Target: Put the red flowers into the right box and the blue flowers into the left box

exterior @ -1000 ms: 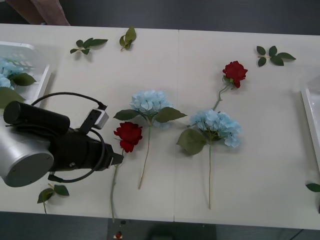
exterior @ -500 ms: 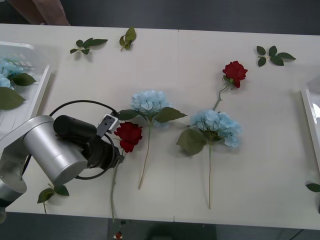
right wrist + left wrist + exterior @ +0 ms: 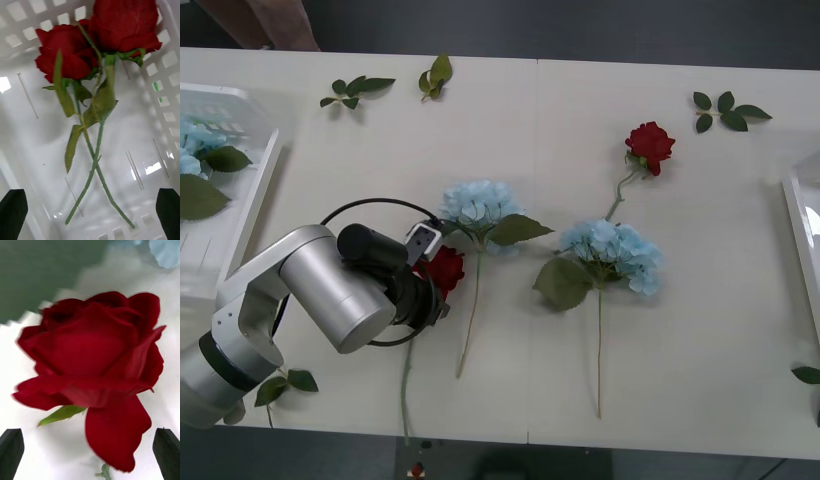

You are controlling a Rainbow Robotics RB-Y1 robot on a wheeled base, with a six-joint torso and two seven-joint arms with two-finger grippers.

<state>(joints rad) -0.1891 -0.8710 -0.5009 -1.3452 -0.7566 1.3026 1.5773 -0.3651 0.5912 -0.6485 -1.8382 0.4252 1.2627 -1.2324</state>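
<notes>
My left gripper (image 3: 90,450), fingers spread wide at the frame corners, sits just over a red rose (image 3: 445,268) near the table's (image 3: 700,330) front edge, lined up, I judge, to close on the bloom or its stem. Beside that rose lie two blue hydrangeas (image 3: 478,205), (image 3: 616,250), with a second red rose (image 3: 650,145) farther back. My right gripper (image 3: 90,210), also open, hangs over the right box (image 3: 22,123), where two red roses (image 3: 65,56) lie crossed. At the far left, the left box (image 3: 255,190) holds blue heads (image 3: 195,135).
</notes>
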